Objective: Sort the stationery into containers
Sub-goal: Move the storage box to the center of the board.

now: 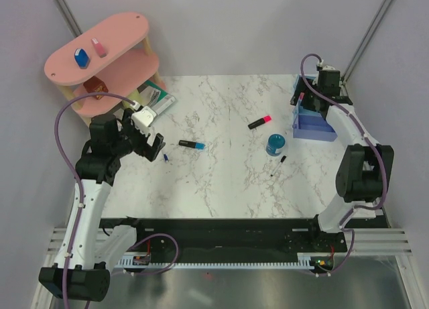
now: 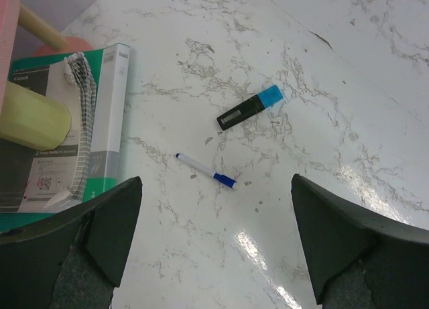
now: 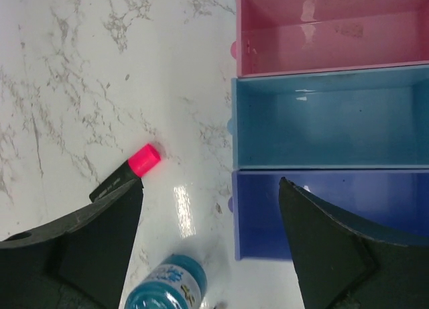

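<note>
The black marker with blue cap (image 1: 192, 145) lies left of centre, also seen in the left wrist view (image 2: 249, 108), with a small white pen with a blue cap (image 2: 206, 171) beside it. My left gripper (image 1: 151, 145) (image 2: 218, 255) hovers just left of them, open and empty. The pink-capped marker (image 1: 259, 122) (image 3: 127, 171), teal pot (image 1: 275, 145) (image 3: 164, 285) and thin black pen (image 1: 278, 165) lie right of centre. The joined bins (image 1: 315, 128) stand at the right: pink (image 3: 332, 31), light blue (image 3: 328, 121), violet-blue (image 3: 335, 208). My right gripper (image 1: 301, 98) (image 3: 211, 255) hangs open above their left edge.
A pink tiered shelf (image 1: 127, 27) stands at the back left with a blue eraser (image 1: 82, 57) and a pink eraser (image 1: 98, 47) on top and an orange object (image 1: 96, 86) lower down. A green-edged book (image 1: 157, 98) (image 2: 67, 121) lies at its foot.
</note>
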